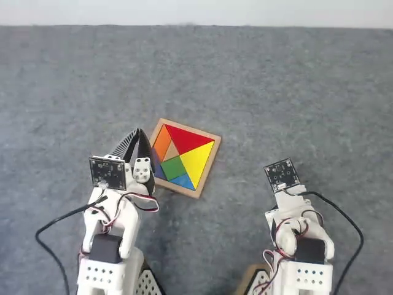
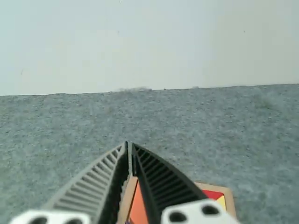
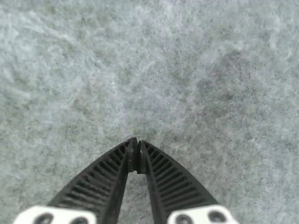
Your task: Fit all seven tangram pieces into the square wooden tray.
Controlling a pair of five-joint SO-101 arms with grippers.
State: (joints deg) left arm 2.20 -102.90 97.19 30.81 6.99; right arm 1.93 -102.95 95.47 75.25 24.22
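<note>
The square wooden tray [image 1: 207,174] lies turned slightly in the middle of the grey mat, holding red [image 1: 184,139], yellow [image 1: 198,160], green [image 1: 173,167], orange [image 1: 162,145], blue [image 1: 183,180] and tan [image 1: 173,150] tangram pieces that lie flat inside it. My left gripper [image 1: 137,132] is shut and empty, its tips over the mat just left of the tray. In the left wrist view the left gripper [image 2: 129,145] is closed, partly hiding the orange piece [image 2: 138,210] and the tray's rim [image 2: 219,188]. My right gripper [image 3: 137,141] hangs shut over bare mat, to the right of the tray.
Grey carpet-like mat [image 1: 295,92] covers the table, with open room all around the tray. Black cables [image 1: 52,230] trail from the cameras on both arms' wrists towards the near edge. A pale wall [image 2: 149,42] rises beyond the mat's far edge.
</note>
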